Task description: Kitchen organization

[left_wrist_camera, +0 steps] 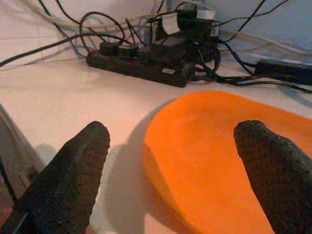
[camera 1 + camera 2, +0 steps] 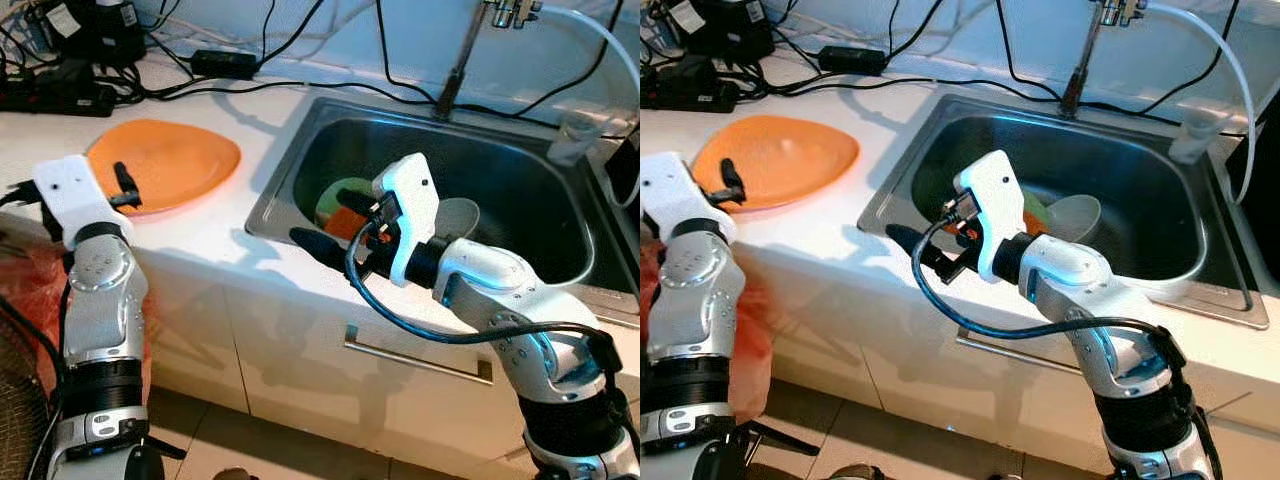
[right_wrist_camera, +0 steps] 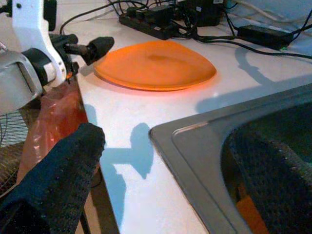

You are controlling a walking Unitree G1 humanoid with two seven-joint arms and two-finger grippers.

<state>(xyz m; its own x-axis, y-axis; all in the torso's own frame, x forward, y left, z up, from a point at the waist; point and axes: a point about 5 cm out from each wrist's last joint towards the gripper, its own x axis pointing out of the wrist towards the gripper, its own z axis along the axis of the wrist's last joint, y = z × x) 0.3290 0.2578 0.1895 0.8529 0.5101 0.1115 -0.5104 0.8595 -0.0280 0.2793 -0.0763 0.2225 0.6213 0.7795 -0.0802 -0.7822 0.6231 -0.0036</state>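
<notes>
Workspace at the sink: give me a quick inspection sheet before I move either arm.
Surface: white counter with a steel sink set in it.
Job's things: orange plate on the counter; green, orange and grey dishes in the sink.
Clutter: clear cup by the sink rim.
Grippers: left gripper open, at the plate's edge; right gripper open, at the sink's front corner.
Cables: power strip and black leads along the back wall.
Surroundings: faucet, cabinet drawer, red bag.

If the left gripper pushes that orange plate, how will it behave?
The orange plate looks rigid and shallow, so it would probably slide across the smooth white counter rather than tip. It seems light. The open left gripper straddles its rim.
</notes>
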